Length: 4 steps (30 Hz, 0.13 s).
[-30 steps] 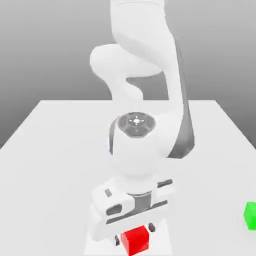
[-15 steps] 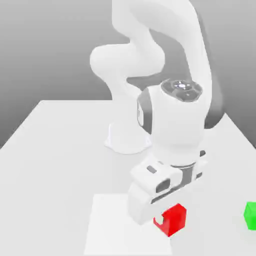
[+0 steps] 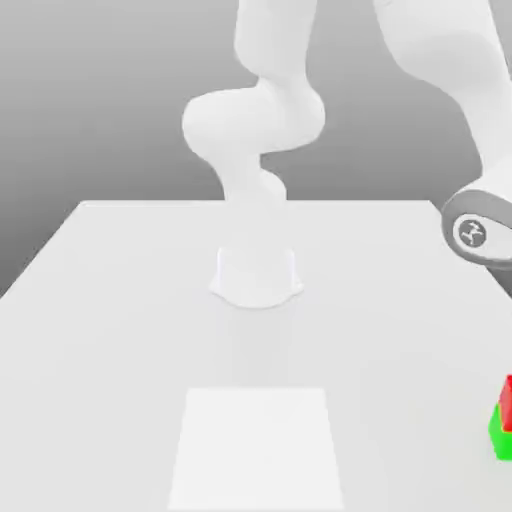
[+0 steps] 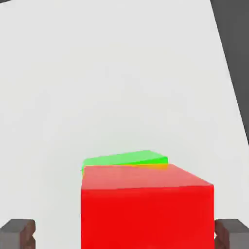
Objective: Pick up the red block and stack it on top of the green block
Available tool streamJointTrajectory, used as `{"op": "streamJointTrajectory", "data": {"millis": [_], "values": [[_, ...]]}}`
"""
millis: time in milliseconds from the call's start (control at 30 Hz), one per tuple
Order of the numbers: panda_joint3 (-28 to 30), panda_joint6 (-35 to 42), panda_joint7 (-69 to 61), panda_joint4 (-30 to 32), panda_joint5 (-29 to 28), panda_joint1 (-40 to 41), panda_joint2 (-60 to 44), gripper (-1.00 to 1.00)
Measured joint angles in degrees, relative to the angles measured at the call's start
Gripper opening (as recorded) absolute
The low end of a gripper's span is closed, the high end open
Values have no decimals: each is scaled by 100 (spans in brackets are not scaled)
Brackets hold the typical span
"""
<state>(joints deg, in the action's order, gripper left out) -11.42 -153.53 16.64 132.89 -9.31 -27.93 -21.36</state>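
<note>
The red block (image 3: 507, 393) rests on top of the green block (image 3: 501, 436) at the far right edge of the exterior view, both cut off by the picture's border. In the hand view the red block (image 4: 146, 209) looms close, and a strip of the green block (image 4: 124, 159) shows past its far edge, slightly turned against it. My gripper (image 4: 124, 234) stands open astride the red block. One dark fingertip (image 4: 17, 232) is well clear of it and the other fingertip (image 4: 233, 232) sits close beside it.
The arm's base (image 3: 256, 278) stands at the middle back of the white table (image 3: 120, 330), and its wrist (image 3: 472, 232) hangs over the right side. A lighter square patch (image 3: 257, 445) lies at the front. The table's edge (image 4: 224, 53) runs near the blocks.
The arm has swung from the front middle to the exterior view's right, carrying the red block. The red block now sits on the green one and the fingers have parted.
</note>
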Motion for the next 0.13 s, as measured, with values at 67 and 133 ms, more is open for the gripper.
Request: {"op": "streamJointTrajectory", "data": {"millis": [67, 133], "values": [[-63, 180, -67, 6, 86, 32, 193, 100], [-151, 512, -191, 27, 260, 87, 556, 100]]}}
